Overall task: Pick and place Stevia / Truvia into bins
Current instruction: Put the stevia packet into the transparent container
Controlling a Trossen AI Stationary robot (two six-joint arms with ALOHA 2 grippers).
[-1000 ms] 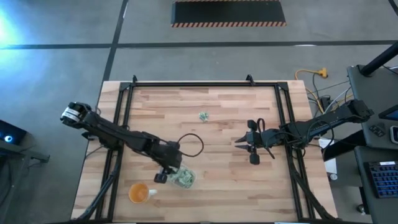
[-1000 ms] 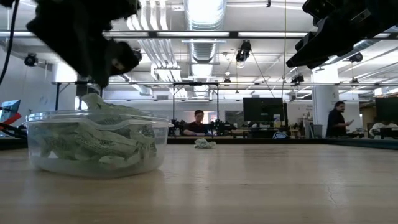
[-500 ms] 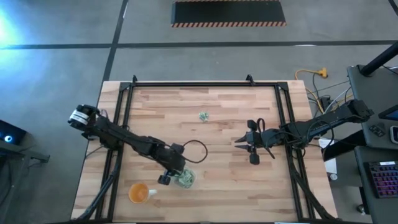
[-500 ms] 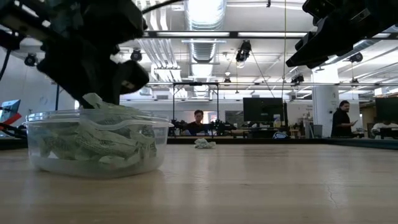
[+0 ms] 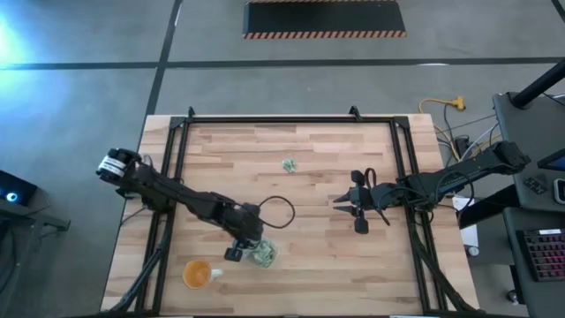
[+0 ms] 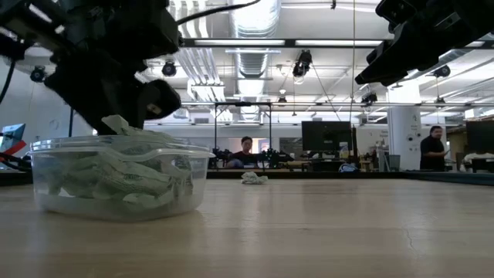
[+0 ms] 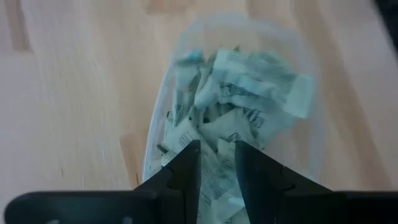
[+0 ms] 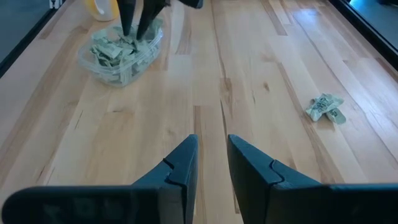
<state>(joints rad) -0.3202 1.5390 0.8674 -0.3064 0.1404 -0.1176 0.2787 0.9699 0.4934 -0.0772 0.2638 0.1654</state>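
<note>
Two dark jointed arms, each trailing a looped black cable; the left arm (image 5: 168,190) carries a white-marked end joint.

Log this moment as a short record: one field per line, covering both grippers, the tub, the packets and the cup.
left gripper: down over the tub, fingers a narrow gap apart, packet paper between them
right gripper: waits above bare wood, fingers a narrow gap apart, nothing between them
tub: clear, upright on the table
packets in tub: heaped to the rim
loose packets: small clump lying apart, mid-table
cup: orange, beside the tub
</note>
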